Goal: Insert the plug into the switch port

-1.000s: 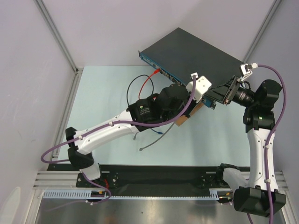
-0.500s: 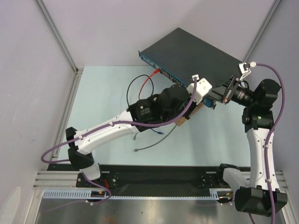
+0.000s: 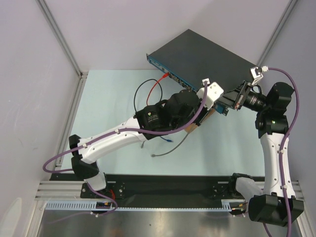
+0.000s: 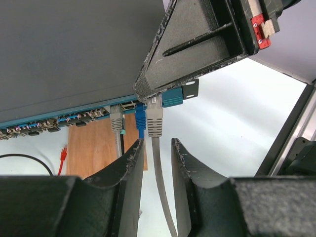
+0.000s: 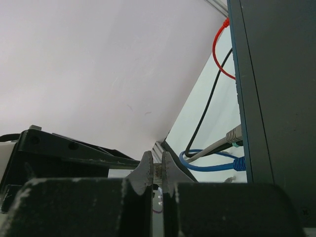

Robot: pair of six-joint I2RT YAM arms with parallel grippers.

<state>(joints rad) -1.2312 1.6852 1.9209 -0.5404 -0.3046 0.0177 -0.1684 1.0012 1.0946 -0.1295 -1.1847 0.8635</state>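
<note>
The loose grey cable tail (image 3: pixel 154 156) on the worktop (image 3: pixel 108 98) has slid toward 3 o'clock. The left pincer (image 4: pixel 158 144) is released and straddles the cable, likely to guide it. The right pincer (image 5: pixel 156 159) is clenched on a pale piece, apparently the grey plug (image 4: pixel 154 121), at the 4 o'clock end of the switch (image 4: pixel 74 49). Whether the plug is seated is hidden. Neighbouring sockets hold a blue plug (image 4: pixel 140 118) and another grey connector (image 4: pixel 116 121).

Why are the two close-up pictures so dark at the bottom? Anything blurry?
Left wrist: the black left gripper looms close and slightly soft; the grey plug is sharp. Right wrist: the right gripper likewise, against a bright wall. Top external: evenly lit, sharp.
</note>
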